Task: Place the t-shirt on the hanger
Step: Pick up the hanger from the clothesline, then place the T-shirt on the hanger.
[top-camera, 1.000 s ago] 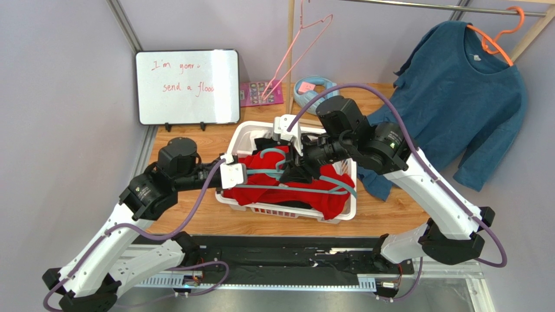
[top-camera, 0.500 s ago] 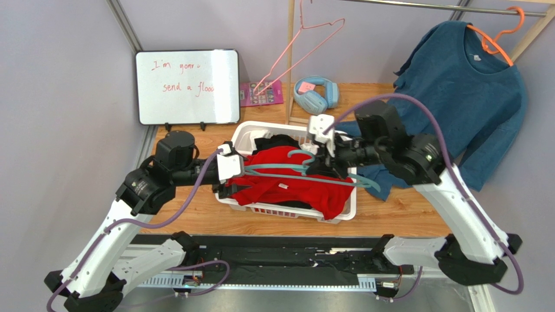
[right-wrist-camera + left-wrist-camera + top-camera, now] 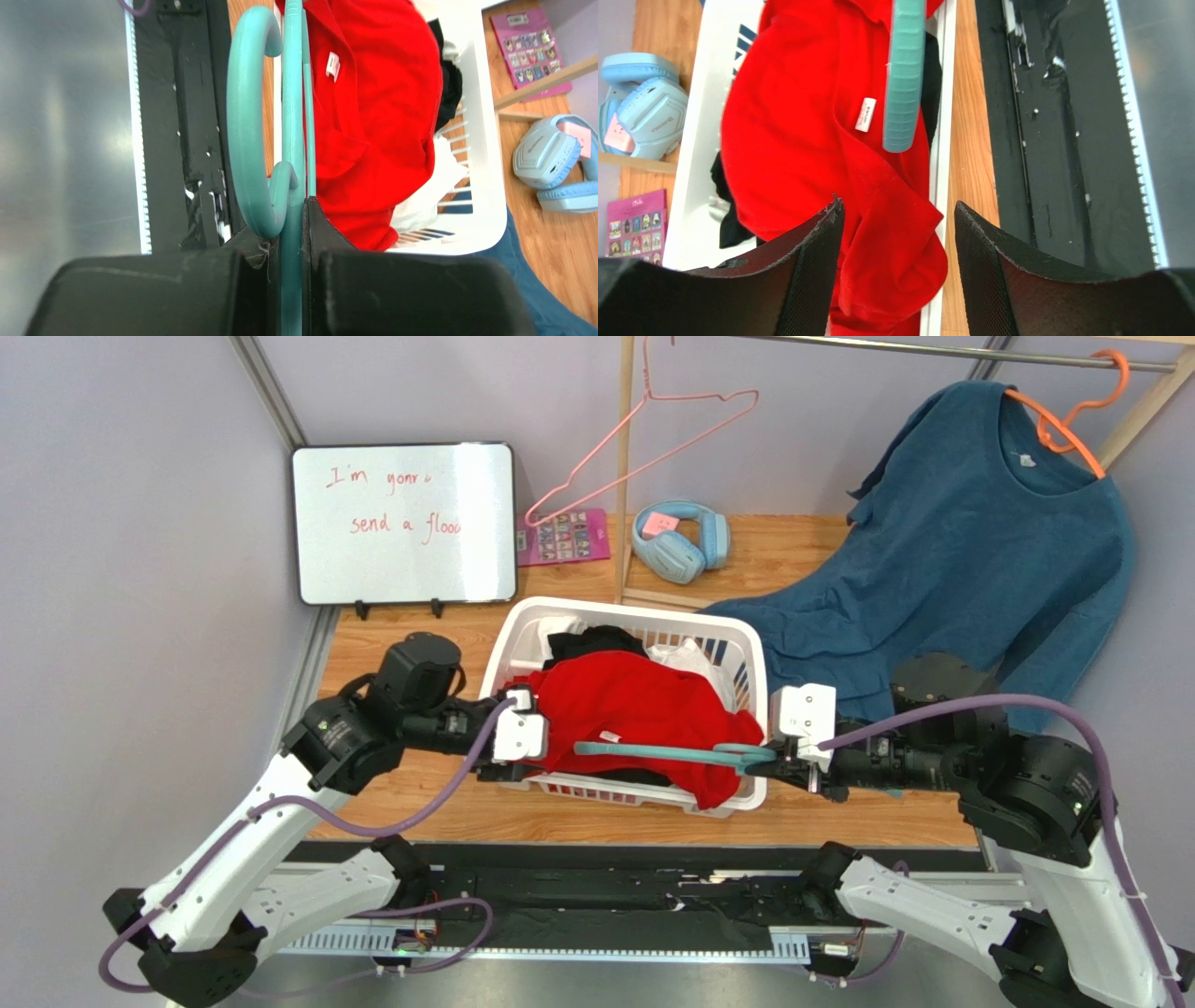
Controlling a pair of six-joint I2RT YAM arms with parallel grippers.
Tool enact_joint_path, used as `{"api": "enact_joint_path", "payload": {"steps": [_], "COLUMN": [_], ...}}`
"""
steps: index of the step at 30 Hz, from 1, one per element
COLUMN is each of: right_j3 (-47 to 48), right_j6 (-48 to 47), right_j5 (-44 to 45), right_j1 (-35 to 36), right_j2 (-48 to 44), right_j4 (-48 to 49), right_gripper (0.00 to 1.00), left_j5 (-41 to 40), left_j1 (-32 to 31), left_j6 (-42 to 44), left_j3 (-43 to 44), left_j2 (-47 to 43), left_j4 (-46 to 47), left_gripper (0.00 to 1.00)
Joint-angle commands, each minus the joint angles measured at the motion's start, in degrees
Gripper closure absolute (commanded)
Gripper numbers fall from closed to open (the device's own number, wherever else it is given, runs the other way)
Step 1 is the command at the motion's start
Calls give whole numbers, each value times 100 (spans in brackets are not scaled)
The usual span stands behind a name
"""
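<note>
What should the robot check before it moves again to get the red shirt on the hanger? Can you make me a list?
1. Right gripper shut on the hanger: ok.
2. Left gripper open and empty over the t-shirt: ok.
3. Neck found, white label showing near the hanger's tip: ok.
4. Hanger inside the t-shirt: not ok, it is held above.
5. T-shirt free of the black garment in the basket: cannot tell.

Overhead view faces down; both close wrist views share the t-shirt (image 3: pixel 794 140).
</note>
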Motion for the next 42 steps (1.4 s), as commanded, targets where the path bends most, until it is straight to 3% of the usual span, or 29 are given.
{"api": "enact_joint_path", "payload": {"steps": [1,8,14,18,21,42], "right_j3": [-219,-264,-299,-361,-449,-950], "right_j6": [-548,-865,-997,-980,-1006,-295], "right_j5": [365,472,332,252,261,173], "right_j1": [8,8,8,8,8,8], "right_j2": [-3,67,182,226,252,375], "right_j4": [117,354,486,565,714,1971], "right_gripper": [100,100,100,100,100,100], "left_j5": [-713,-1364,-1548,-1610,-1566,-1109], "left_j1": [-341,-535,-535,-535,-526,-526], "left_j6": [187,758,821,812,733,100], "left_j3": [-456,-772,-817,-755,-720,211], "left_j2": [-207,-41,21,30,4,118], "left_j4": [890,1076,1217,1147,1147,901], "left_gripper": [37,43,65,87,94,100]}}
